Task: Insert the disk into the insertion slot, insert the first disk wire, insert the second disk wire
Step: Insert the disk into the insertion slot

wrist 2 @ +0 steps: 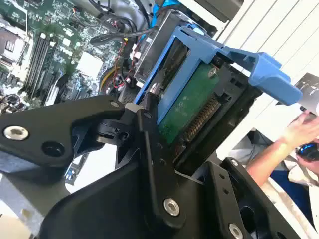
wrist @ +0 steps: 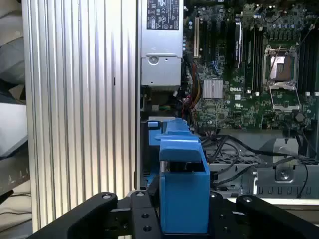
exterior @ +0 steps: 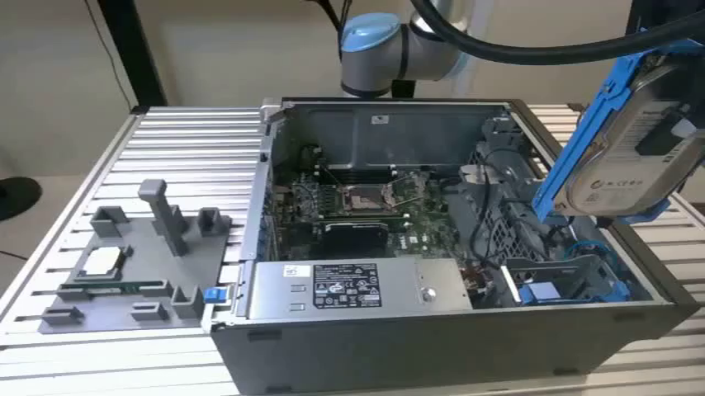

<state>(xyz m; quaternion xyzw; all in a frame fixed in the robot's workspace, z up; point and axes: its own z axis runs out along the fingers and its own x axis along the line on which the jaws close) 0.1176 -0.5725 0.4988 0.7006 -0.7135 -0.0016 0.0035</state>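
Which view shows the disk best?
The exterior view: the disk shows tilted, its white label and blue carrier plain. The second wrist view shows its green circuit board, held in the end effector; the first wrist view, its blue carrier edge-on.

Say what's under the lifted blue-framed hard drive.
Below the blue-framed silver hard drive: grey sheet-metal drive cage with blue tabs, and black cables. The cage's interior is mostly hidden.

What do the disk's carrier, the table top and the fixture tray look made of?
Carrier on the disk: bright blue moulded plastic, slightly glossy. Table top: probably aluminium, going by its ribbed silvery slats with a dull metallic sheen. Fixture tray: matte grey plastic by its look, posts in one piece with the base; moulded or printed, cannot tell.
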